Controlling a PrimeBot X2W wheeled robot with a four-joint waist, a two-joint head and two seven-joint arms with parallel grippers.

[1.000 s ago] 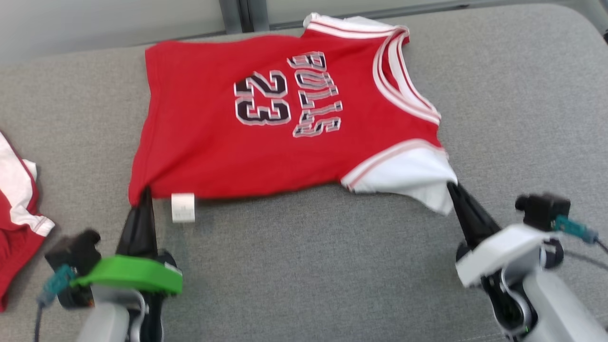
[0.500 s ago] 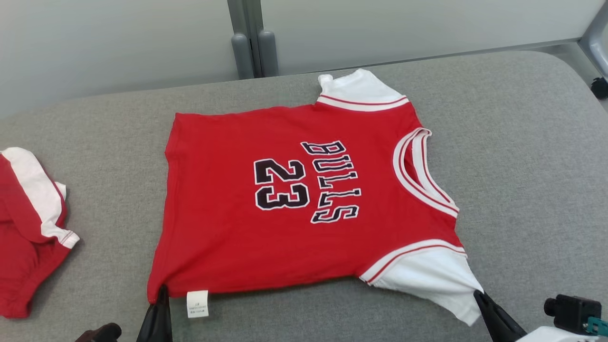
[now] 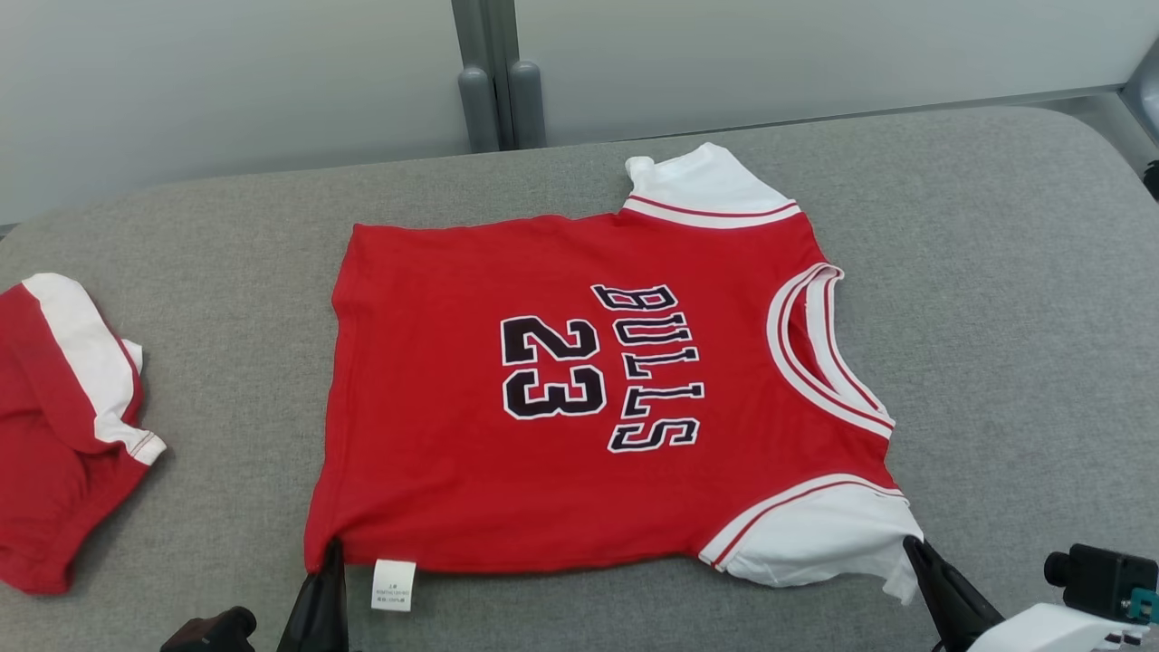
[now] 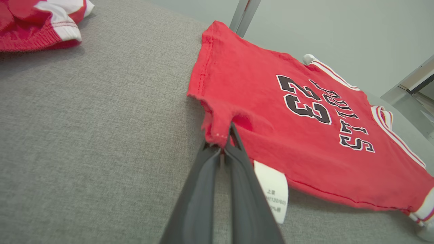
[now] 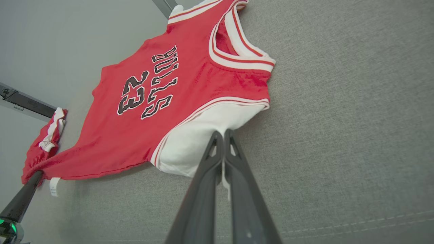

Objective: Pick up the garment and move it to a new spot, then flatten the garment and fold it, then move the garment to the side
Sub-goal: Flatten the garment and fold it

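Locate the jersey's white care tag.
Head view, bottom, left of centre: the care tag sticks out from the jersey's near edge, just right of the left gripper pinching that hem corner.

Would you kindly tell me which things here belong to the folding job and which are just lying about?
In the job:
red Bulls 23 jersey
left gripper, shut on its hem corner
right gripper, shut on its white sleeve
grey padded surface

Lying about:
crumpled red-and-white garment at the left
two grey posts
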